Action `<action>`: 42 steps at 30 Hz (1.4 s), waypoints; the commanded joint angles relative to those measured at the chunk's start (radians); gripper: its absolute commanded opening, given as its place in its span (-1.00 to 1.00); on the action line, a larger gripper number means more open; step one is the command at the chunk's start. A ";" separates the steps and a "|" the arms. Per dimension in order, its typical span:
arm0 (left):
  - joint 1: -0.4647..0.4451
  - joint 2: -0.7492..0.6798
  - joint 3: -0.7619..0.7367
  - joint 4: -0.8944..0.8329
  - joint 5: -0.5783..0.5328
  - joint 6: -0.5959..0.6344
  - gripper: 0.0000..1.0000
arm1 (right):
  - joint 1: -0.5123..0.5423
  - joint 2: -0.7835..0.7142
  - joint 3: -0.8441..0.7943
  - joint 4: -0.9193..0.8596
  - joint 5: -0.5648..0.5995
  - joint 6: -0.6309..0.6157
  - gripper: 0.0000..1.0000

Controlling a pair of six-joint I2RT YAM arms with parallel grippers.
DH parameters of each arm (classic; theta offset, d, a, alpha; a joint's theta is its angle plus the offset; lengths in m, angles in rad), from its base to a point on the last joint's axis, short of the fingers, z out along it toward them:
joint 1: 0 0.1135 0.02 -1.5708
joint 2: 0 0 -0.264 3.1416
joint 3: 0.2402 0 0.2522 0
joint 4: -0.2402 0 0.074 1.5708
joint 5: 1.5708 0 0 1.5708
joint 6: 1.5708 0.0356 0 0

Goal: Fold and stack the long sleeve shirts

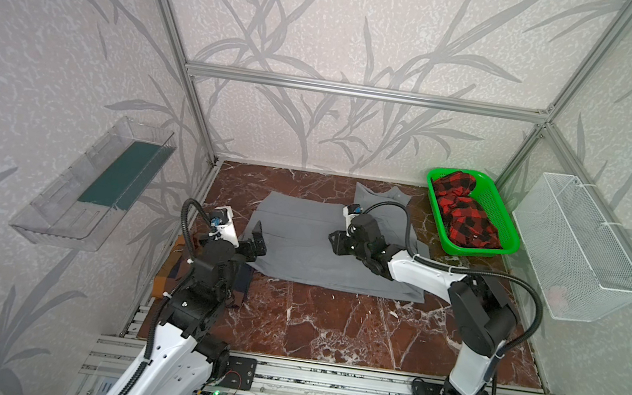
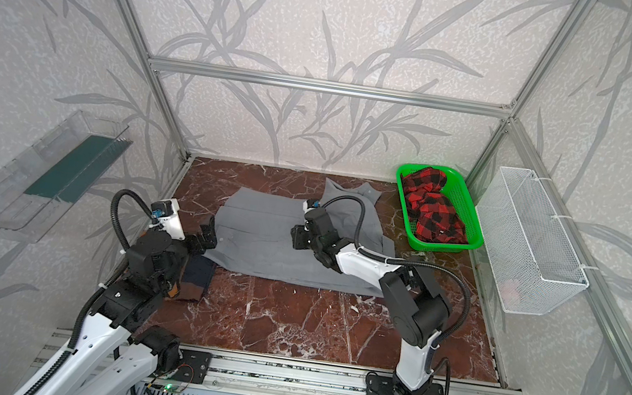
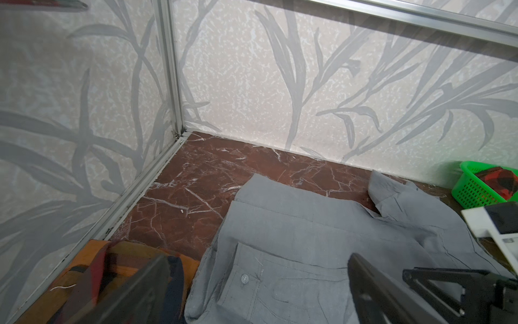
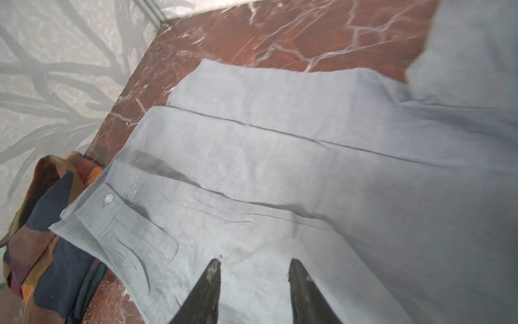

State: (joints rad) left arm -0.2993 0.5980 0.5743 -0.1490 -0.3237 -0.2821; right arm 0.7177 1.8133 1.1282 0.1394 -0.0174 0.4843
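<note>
Red-brown marble tabletop [image 1: 329, 326] carries the grey shirt [image 1: 299, 246] spread flat, with the checked shirt [image 4: 50, 213] bunched partly under the grey shirt's buttoned cuff, the left gripper [image 1: 256, 242] gaping wide at that same edge, and the right gripper [image 4: 254, 263] over the grey shirt, fingers parted, grasping nothing.

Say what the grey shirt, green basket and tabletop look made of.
Grey shirt: thin woven cloth, matte, perhaps cotton; soft creases, stitched seams, a button.
Green basket: moulded plastic, slightly glossy; gridded walls.
Tabletop: red-brown marble look, white veins, smooth; stone or print, unclear.
</note>
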 commanded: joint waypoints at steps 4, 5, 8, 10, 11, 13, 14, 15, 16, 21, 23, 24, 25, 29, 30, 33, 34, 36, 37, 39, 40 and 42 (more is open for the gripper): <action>0.002 0.043 0.043 -0.017 0.077 -0.135 0.98 | 0.029 -0.097 -0.109 -0.222 0.062 -0.097 -0.24; 0.001 0.075 0.068 -0.043 0.109 -0.135 0.98 | 0.029 -0.100 -0.136 -0.232 0.079 -0.108 -0.26; 0.001 0.166 0.148 -0.126 0.159 -0.176 0.98 | 0.027 -0.148 -0.202 -0.230 0.119 -0.122 -0.30; 0.001 0.203 0.181 -0.155 0.190 -0.196 0.98 | 0.022 -0.165 -0.226 -0.241 0.127 -0.124 -0.31; 0.000 0.217 0.195 -0.167 0.205 -0.196 0.98 | 0.020 -0.171 -0.233 -0.251 0.134 -0.124 -0.32; 0.000 0.236 0.217 -0.193 0.213 -0.199 0.98 | 0.015 -0.170 -0.243 -0.276 0.168 -0.115 -0.33; -0.001 0.240 0.220 -0.203 0.211 -0.203 0.98 | 0.006 -0.164 -0.245 -0.295 0.169 -0.110 -0.34; 0.000 0.238 0.217 -0.209 0.206 -0.210 0.98 | -0.003 -0.161 -0.244 -0.315 0.161 -0.106 -0.35; 0.000 0.235 0.215 -0.215 0.199 -0.215 0.98 | -0.011 -0.157 -0.244 -0.334 0.159 -0.096 -0.36; 0.000 0.218 0.197 -0.237 0.194 -0.262 0.98 | -0.040 -0.147 -0.263 -0.387 0.154 -0.057 -0.41; -0.004 0.222 0.190 -0.223 0.225 -0.246 0.98 | -0.044 -0.145 -0.269 -0.424 0.156 -0.051 -0.42; -0.004 0.225 0.191 -0.230 0.225 -0.260 0.98 | -0.046 -0.150 -0.278 -0.432 0.156 -0.045 -0.42; -0.004 0.230 0.192 -0.236 0.231 -0.272 0.98 | -0.045 -0.158 -0.296 -0.435 0.154 -0.037 -0.43; -0.008 0.233 0.188 -0.243 0.224 -0.299 0.98 | -0.046 -0.210 -0.361 -0.459 0.155 -0.013 -0.43; -0.008 0.235 0.187 -0.245 0.225 -0.301 0.98 | -0.046 -0.227 -0.376 -0.466 0.157 -0.010 -0.43; -0.013 0.245 0.196 -0.265 0.228 -0.318 0.98 | -0.052 -0.293 -0.435 -0.486 0.146 0.001 -0.43; -0.018 0.247 0.197 -0.270 0.232 -0.321 0.98 | -0.055 -0.323 -0.459 -0.492 0.141 0.009 -0.43; -0.028 0.243 0.199 -0.284 0.223 -0.342 0.98 | -0.061 -0.378 -0.506 -0.495 0.115 0.029 -0.43; -0.034 0.240 0.196 -0.289 0.216 -0.355 0.98 | -0.063 -0.403 -0.523 -0.502 0.107 0.036 -0.43; -0.046 0.231 0.189 -0.299 0.197 -0.381 0.98 | -0.063 -0.454 -0.543 -0.536 0.117 0.039 -0.43; -0.052 0.229 0.182 -0.294 0.191 -0.390 0.98 | -0.063 -0.484 -0.555 -0.543 0.127 0.042 -0.43; -0.068 0.234 0.163 -0.273 0.183 -0.403 0.98 | -0.064 -0.535 -0.566 -0.540 0.140 0.042 -0.43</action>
State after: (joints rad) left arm -0.3515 0.8394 0.7624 -0.4110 -0.1078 -0.6323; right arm 0.6590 1.3357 0.5762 -0.3420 0.1108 0.5053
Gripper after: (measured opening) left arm 0.992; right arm 0.285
